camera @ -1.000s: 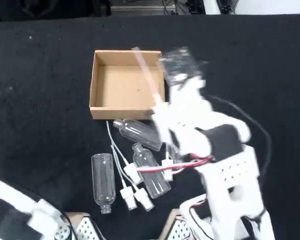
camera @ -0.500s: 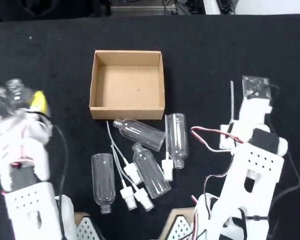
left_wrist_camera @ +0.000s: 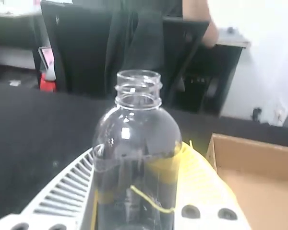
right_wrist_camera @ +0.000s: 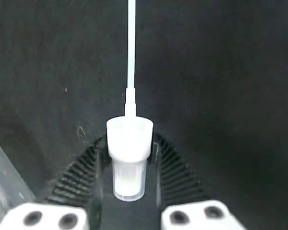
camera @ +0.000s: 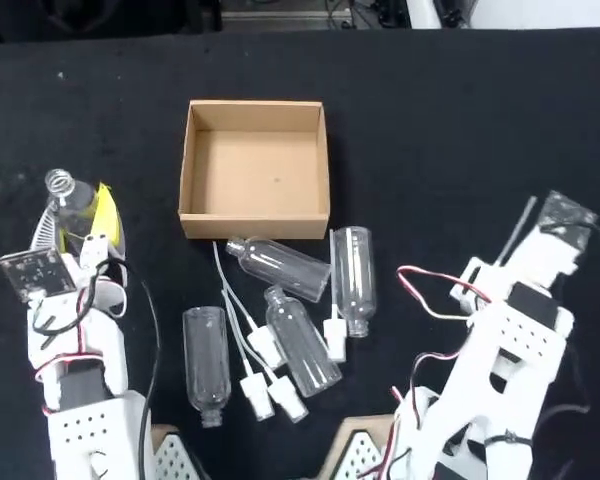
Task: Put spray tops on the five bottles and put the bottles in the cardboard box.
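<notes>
At nine o'clock on the black table (camera: pixel 460 120), left gripper (camera: pixel 78 222) has its jaws closed around a clear plastic bottle (left_wrist_camera: pixel 136 143). At four o'clock, right gripper (right_wrist_camera: pixel 128 163) pinches a white spray top (right_wrist_camera: pixel 129 136) with long tube. Brown cardboard box (camera: pixel 255 225) sits toward twelve.

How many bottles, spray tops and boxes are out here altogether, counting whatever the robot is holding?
Clear bottles: 5, four lying on the table at, one in the left gripper at
White spray tops: 5, four on the table at, one in the right gripper at
Cardboard box: 1
Total: 11
</notes>
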`<state>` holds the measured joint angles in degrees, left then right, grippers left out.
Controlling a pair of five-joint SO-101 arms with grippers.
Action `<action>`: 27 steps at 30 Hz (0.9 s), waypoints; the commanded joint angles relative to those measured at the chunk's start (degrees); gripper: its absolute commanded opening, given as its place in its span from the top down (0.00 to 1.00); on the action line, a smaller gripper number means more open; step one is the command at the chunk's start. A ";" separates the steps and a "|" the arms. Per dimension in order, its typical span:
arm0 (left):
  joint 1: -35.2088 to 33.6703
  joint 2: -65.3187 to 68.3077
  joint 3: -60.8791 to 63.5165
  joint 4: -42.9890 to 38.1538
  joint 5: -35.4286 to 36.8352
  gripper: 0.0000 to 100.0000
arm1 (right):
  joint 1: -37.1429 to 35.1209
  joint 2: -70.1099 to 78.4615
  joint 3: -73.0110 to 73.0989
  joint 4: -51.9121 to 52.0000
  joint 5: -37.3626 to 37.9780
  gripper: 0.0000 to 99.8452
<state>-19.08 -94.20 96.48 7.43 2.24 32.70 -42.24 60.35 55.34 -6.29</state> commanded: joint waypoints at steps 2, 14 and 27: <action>0.48 -5.27 1.27 10.11 0.62 0.97 | 2.73 -1.71 1.98 -3.52 -5.89 0.85; 0.57 -7.03 1.10 15.30 0.62 0.97 | 3.16 -2.15 -3.47 12.84 21.80 0.74; 0.66 -7.47 1.10 17.14 0.62 0.97 | 16.18 -1.63 -10.51 14.07 97.32 0.65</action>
<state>-19.08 -100.44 96.48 24.48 2.24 43.25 -42.24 54.11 70.29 75.38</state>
